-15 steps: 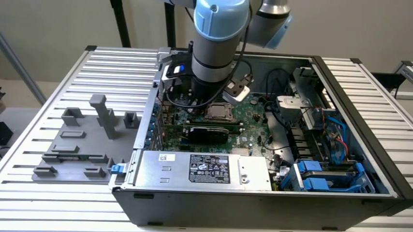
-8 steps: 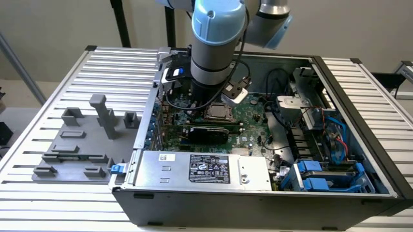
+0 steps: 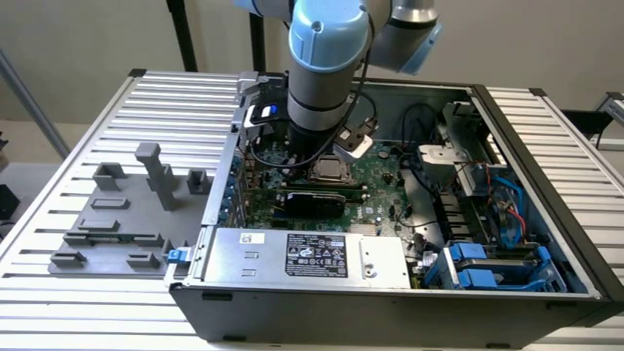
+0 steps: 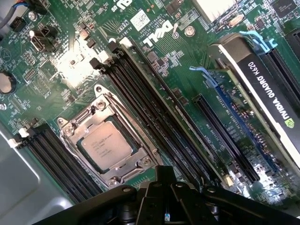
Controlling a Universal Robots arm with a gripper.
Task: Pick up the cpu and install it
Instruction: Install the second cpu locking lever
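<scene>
Gripper [image 4: 165,206] on the Universal Robots arm [image 3: 326,66] hangs inside the open computer case [image 3: 390,300], its dark fingers drawn together with nothing between them. Going from the exterior view's left: a grey plastic fixture [image 3: 122,219] with upright blocks sits on the ribbed table [image 3: 58,131], just beside the case. Inside the case, the power supply [image 3: 312,256] lies along the near wall, and beyond it the green motherboard [image 3: 375,186] lies under the arm. Farther toward the exterior view's right are blue drive brackets [image 3: 478,267] and bundled cables.

From the wrist camera, the cpu [image 4: 105,143], silver top upward, lies seated flat in the motherboard socket [image 4: 101,140] with the metal frame around it. Black memory slots [image 4: 150,108] run just beside the socket, and an NVIDIA Quadro card [image 4: 267,89] stands in its slot well apart from the chip. The fingers are near the socket, apart from the chip.
</scene>
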